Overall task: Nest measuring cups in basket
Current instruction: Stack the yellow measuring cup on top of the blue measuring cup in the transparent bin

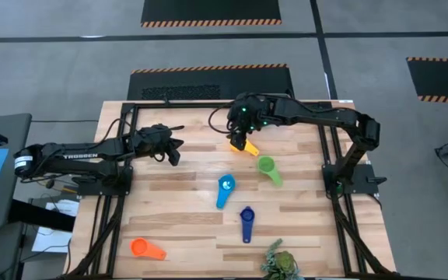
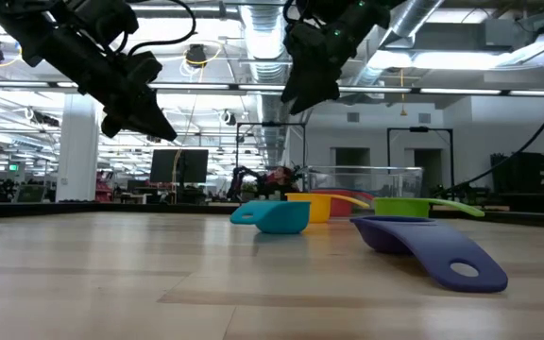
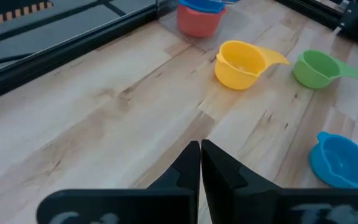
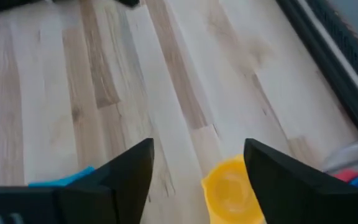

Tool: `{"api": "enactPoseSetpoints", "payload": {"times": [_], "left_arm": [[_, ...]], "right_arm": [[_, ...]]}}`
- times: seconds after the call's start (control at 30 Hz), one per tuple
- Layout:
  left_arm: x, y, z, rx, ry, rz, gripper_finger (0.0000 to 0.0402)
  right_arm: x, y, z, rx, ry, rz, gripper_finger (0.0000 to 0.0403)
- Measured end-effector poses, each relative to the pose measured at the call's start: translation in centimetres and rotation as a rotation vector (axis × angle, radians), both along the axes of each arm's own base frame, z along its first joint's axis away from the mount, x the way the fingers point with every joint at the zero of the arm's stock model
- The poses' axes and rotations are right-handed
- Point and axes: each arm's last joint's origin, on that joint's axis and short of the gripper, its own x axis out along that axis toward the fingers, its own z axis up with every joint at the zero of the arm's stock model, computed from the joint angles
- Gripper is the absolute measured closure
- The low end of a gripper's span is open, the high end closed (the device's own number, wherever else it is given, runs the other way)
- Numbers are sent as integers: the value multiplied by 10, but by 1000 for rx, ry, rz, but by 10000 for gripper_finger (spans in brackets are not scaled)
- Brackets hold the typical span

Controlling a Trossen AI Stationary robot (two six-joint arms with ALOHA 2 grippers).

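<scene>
Five measuring cups lie loose on the table: yellow (image 1: 246, 145), green (image 1: 268, 169), light blue (image 1: 225, 189), dark blue (image 1: 246, 222) and orange (image 1: 146, 249). A red cup (image 3: 197, 22) with a blue one (image 3: 201, 5) nested in it stands at the far edge, in the clear basket (image 2: 366, 179), which is mostly hidden under the right arm in the high view. My right gripper (image 4: 197, 168) is open and is high above the yellow cup (image 4: 232, 190). My left gripper (image 3: 201, 165) is shut, raised over the left part of the table.
A green leafy plant (image 1: 280, 263) sits at the table's near edge, right of the dark blue cup. Black frame rails run along the table's left, right and far sides. Bare wood lies between my left gripper (image 1: 169, 149) and the orange cup.
</scene>
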Motion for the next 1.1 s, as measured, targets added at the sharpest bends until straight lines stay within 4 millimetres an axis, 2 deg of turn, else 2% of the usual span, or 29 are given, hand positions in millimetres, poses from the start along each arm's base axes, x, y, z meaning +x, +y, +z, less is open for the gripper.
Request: {"api": "enactPoseSetpoints", "payload": {"times": [0.27,0.4,0.57,0.67,0.9,1.1], "left_arm": [[0,0,0,0,1,1,401],[0,0,0,0,1,1,401],[0,0,0,1,2,1,402],[0,0,0,-1,2,3,401],[-1,0,-1,-20,1,15,401],[-1,0,-1,-23,7,16,402]], "right_arm": [[-7,2,-6,18,98,-20,111],[-8,2,3,18,114,-17,111],[7,-7,26,25,204,-14,111],[27,-16,35,-25,228,26,111],[64,-30,21,8,246,-5,111],[73,-27,-21,97,443,-32,111]]}}
